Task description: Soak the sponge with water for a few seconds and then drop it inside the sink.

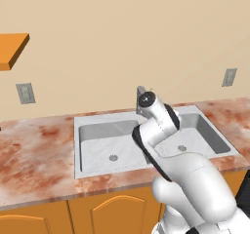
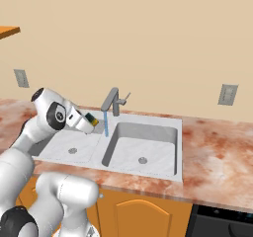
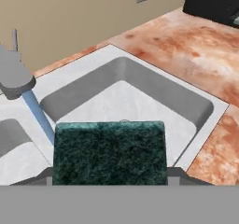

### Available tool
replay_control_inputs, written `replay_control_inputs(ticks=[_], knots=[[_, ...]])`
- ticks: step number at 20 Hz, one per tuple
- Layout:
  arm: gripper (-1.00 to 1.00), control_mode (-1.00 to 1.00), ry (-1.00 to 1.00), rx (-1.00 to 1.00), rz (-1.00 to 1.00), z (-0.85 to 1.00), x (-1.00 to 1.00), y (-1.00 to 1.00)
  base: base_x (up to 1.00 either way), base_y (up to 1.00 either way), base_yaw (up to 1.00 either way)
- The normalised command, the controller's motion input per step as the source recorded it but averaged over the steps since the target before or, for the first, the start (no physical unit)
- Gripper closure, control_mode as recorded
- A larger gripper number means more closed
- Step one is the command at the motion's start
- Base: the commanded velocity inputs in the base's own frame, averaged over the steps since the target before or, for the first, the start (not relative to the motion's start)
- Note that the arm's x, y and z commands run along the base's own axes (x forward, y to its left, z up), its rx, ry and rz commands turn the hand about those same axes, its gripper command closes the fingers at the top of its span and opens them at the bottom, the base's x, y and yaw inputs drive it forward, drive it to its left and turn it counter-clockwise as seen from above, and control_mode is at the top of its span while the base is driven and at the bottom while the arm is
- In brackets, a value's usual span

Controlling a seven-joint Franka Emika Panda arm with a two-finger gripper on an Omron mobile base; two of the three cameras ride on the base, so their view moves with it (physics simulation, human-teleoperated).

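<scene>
sponge (image 3: 109,153) in end effector (image 2: 92,120), beside water (image 2: 105,124)

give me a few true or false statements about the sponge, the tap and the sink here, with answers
1. The small yellow sponge with the dark green scouring top is held in the gripper. True.
2. The thin light-blue stream of water is running from the grey angular faucet. True.
3. The sponge lies on the bottom of the right basin. False: it is held up above the light grey metal double-basin sink, beside the stream.
4. The faucet spout ends over the marbled reddish counter. False: it ends over the sink, near the divider between the two basins.
5. Each basin has a round drain. True.
</scene>
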Motion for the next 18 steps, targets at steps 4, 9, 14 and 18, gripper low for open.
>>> replay_control_inputs(ticks=[4, 9, 14, 18], knots=[[1.00, -1.00, -0.16, -0.04, -0.10, -0.20, 0.00, 0.29, 0.00, 0.00, 0.00], [1.00, -1.00, -0.09, -0.05, -0.10, -0.31, 0.00, 0.20, 0.00, 0.00, 0.00], [1.00, -1.00, -0.01, -0.09, -0.06, -0.08, 0.08, 0.03, 0.00, 0.00, 0.00], [1.00, -1.00, 0.00, -0.02, 0.00, 0.00, 0.14, 0.00, 0.00, 0.00, 0.00]])
